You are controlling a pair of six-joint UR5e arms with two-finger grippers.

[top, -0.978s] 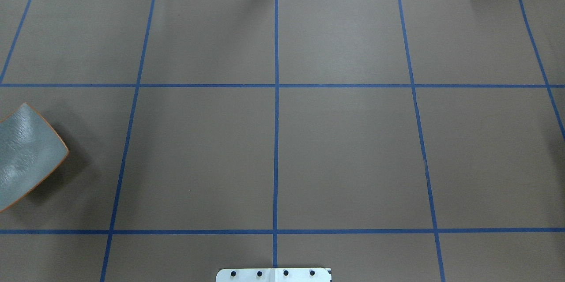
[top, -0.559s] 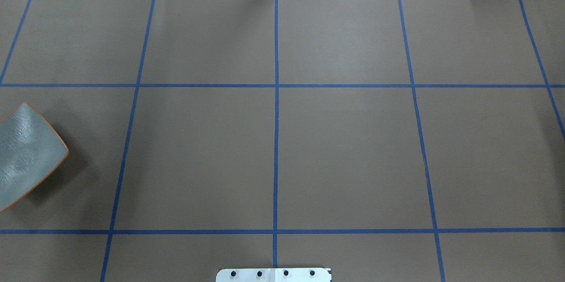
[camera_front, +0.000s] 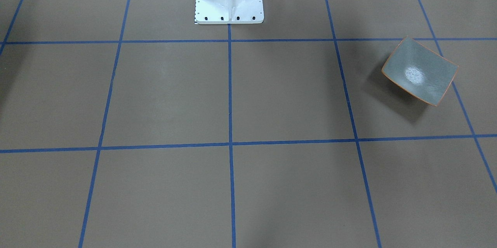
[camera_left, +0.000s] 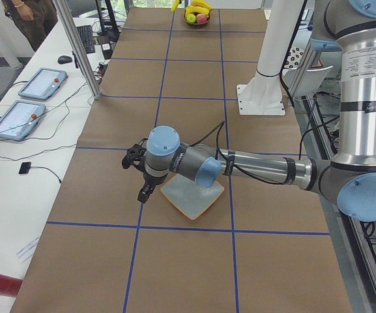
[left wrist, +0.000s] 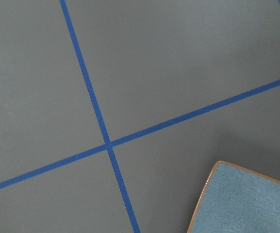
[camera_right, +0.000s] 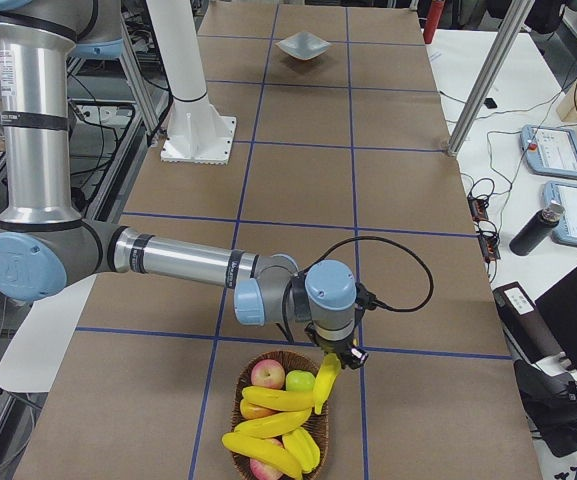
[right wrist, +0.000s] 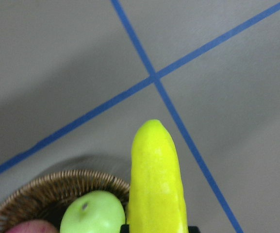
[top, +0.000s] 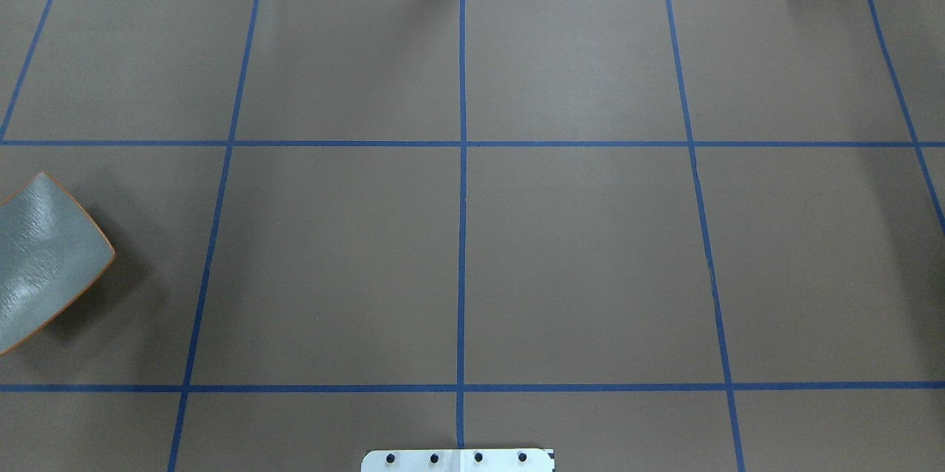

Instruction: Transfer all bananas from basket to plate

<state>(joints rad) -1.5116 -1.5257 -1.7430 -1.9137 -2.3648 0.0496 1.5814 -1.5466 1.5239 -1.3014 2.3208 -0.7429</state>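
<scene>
The right pincer [camera_right: 336, 358] clasps one banana [right wrist: 156, 184] upright just above the wicker basket [camera_right: 238, 400], which holds more bananas [camera_right: 268, 400], red apples [camera_right: 266, 373] and a green apple [camera_right: 300, 381]. The plate [camera_front: 421, 71] sits bare on the worktop [top: 576, 258], well apart from the basket. The left pincer [camera_left: 139, 177] hovers beside the plate; whether it is clenched cannot be told.

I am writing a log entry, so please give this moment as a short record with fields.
right hand: shut on banana, just above basket
left hand: near plate edge; open or shut unclear
plate: empty
basket: holds other bananas and apples
</scene>
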